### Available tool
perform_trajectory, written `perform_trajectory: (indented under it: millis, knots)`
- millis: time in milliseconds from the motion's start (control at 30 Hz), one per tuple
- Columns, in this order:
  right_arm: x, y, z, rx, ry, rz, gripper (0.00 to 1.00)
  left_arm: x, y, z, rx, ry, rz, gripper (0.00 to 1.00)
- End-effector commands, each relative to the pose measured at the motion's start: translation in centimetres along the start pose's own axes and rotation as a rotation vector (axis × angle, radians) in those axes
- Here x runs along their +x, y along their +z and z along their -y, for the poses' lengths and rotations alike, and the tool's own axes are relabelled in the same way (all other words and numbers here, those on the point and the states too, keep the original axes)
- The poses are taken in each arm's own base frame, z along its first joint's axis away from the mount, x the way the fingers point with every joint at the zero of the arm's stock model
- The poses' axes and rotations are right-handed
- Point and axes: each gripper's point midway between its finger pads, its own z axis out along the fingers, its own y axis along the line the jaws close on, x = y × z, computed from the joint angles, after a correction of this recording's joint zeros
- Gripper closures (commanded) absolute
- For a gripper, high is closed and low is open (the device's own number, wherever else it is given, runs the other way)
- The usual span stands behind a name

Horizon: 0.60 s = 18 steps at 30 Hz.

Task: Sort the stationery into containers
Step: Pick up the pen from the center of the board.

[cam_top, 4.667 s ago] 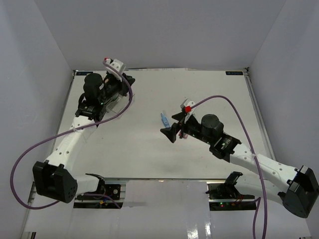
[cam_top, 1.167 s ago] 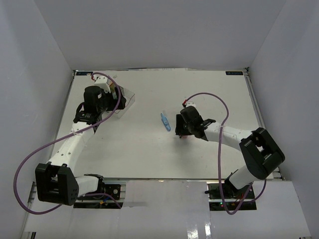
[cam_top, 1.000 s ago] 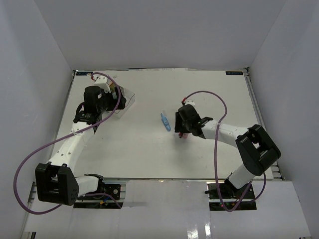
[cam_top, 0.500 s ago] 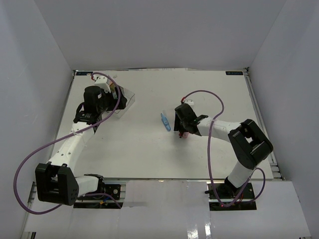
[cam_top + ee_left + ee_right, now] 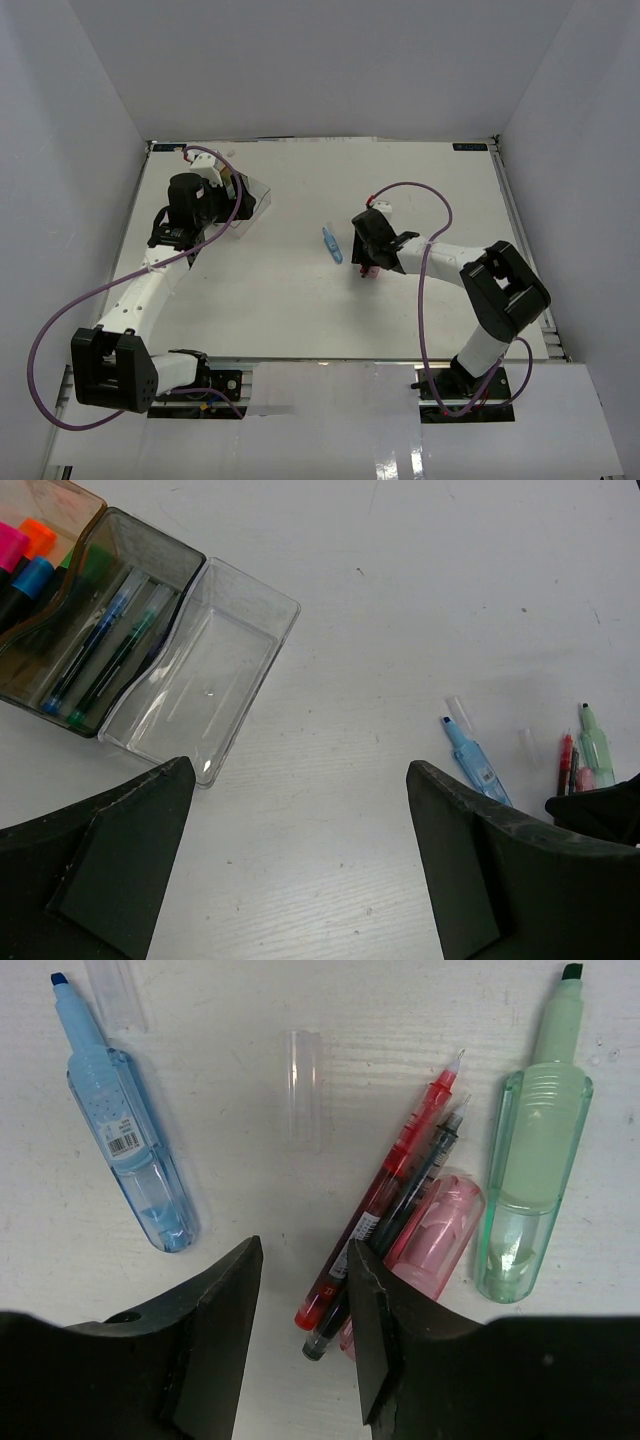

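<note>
Right jaws part-spread, pinching nothing. They hang low over the loose pile mid-surface. The tail ends of the red pen and black pen sit in the gap, close to my right-hand finger.

My read on that line-up: the tails stick out clear of the pink highlighter the pens lie against, so it's the cleanest spot for a thin pinch. Risk is catching both pens at once, since they're touching along most of their length.

Mint highlighter lies just beside the pink one, uncapped. Blue highlighter lies apart on the other side, also uncapped. Two clear caps are loose on the surface near it.

Left jaws spread wide and holding nothing, hovering beside the organiser tray at the far left. I'd guess they're parked there to stay out of the way and keep the drop zone in view.

Tray so far:
- Amber compartment: the capped highlighters.
- Smoky compartment: thin pens, so the red and black likely belong here.
- Clear compartment: nothing in it, probably for the pastels.
</note>
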Motion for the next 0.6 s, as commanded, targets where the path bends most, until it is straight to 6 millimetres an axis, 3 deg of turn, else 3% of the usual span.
perform_trajectory:
  millis: [0,567]
  knots:
    - [-1.2,-1.1,0.2,0.010,0.027,0.048,0.54,-1.2,-0.8,0.5,0.020,-0.003,0.039,0.02]
    - [0.6,0.2,0.5,0.031,0.030,-0.008,0.58,-1.1,-0.7,0.5,0.027,-0.006,0.035,0.02]
